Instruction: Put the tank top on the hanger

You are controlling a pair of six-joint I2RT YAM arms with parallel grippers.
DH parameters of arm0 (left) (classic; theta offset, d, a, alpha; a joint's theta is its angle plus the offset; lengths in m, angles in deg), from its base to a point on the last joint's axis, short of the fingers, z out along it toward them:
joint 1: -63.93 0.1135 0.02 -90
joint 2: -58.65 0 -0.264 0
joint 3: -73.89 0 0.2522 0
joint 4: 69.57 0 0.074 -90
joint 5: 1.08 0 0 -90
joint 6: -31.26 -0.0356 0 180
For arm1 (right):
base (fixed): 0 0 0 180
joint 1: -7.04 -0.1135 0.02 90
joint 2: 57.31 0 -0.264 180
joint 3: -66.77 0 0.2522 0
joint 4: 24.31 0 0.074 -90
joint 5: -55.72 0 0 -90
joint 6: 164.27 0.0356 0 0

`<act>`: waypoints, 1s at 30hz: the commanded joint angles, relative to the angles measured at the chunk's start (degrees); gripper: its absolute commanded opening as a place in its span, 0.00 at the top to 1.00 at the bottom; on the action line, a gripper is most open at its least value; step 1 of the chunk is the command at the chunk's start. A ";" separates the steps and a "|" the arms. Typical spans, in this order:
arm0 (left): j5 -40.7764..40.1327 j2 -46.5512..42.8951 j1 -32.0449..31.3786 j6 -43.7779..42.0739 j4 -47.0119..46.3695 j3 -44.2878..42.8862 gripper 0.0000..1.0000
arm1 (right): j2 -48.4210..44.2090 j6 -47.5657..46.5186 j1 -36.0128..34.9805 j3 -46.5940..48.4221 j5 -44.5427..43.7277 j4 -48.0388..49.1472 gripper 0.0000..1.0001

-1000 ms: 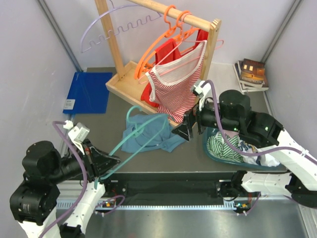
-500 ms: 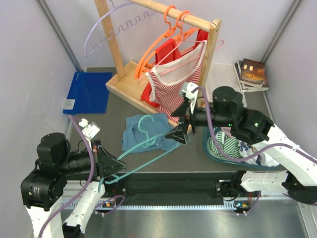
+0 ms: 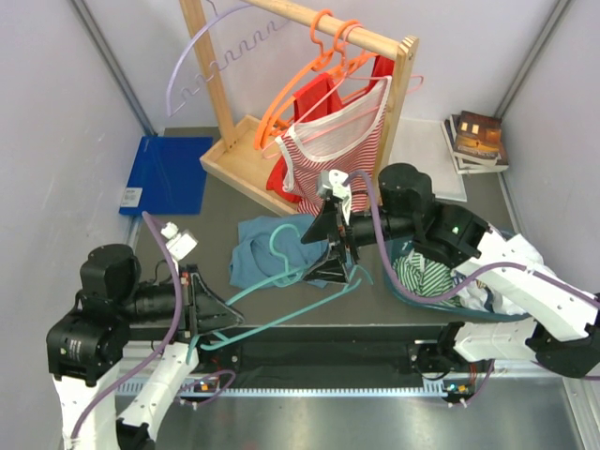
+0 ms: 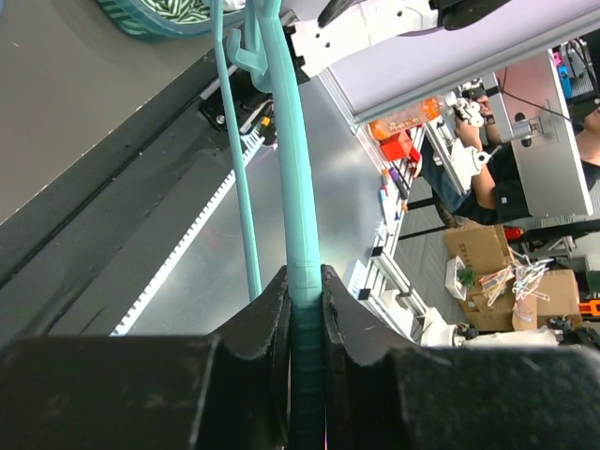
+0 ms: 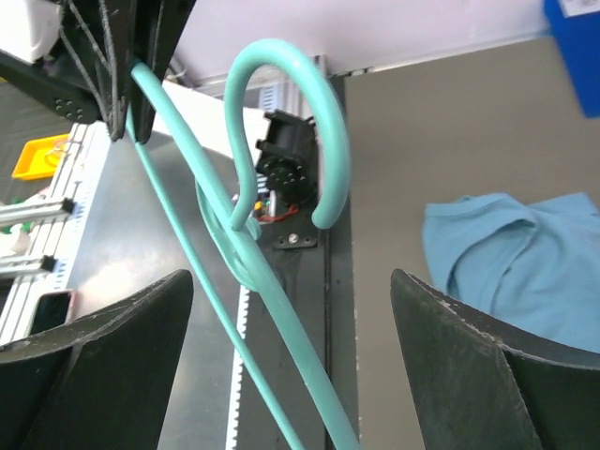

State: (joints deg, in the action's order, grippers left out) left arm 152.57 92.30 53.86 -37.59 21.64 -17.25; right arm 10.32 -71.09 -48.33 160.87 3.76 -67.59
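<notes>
Holding the hanger: your left gripper [image 4: 305,281] pinches one shoulder end of the hanger [image 4: 298,187], its fingers pressed tight on the plastic.
Right gripper [image 3: 330,251]: its fingers are spread wide on either side of the hanger's neck, just below the hook, and they grip nothing.
Tank top [image 3: 255,251]: it lies crumpled on the table just in front of the wooden rack [image 3: 220,94], beside the rack's base. Neither arm holds it.
Hanger's place: it is in front of the wooden rack and slants from your left gripper towards it, with the hook over the middle of the tank top. The two do not touch.
Done so far: you have the hanger in hand and close to the garment.
Left to do: all the dressing. No strap or neckline is over either hanger arm yet, so I judge you are early in the task.
</notes>
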 commanded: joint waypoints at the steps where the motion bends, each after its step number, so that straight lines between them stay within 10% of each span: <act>1: 3.31 0.02 -0.39 2.05 -6.86 1.09 1.00 | 0.30 0.86 -0.70 -1.23 5.11 3.41 0.13; 8: 3.05 -0.25 -0.31 4.16 -11.52 3.46 1.00 | -0.49 3.75 -1.23 -3.78 7.48 4.82 0.25; 14: 2.79 -0.25 -0.31 4.96 -14.17 5.05 1.00 | -1.37 6.31 -1.23 -5.45 8.54 6.05 0.65; 16: 1.21 -0.08 -0.31 4.78 -14.17 5.31 1.00 | -1.37 6.66 -1.23 -5.72 8.28 5.96 0.92; 22: -10.81 -0.43 -0.31 4.17 -12.94 6.20 0.08 | -3.47 6.84 -1.23 -7.73 0.91 6.31 1.00; 30: -35.95 1.06 -0.39 6.10 -13.46 6.45 0.01 | -9.62 7.37 2.54 -12.92 -17.62 3.07 1.00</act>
State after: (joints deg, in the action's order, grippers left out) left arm 131.55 92.32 53.58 -32.65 10.36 -10.76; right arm 4.95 -64.31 -49.51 150.18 1.53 -63.28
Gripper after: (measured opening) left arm 0.989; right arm 0.078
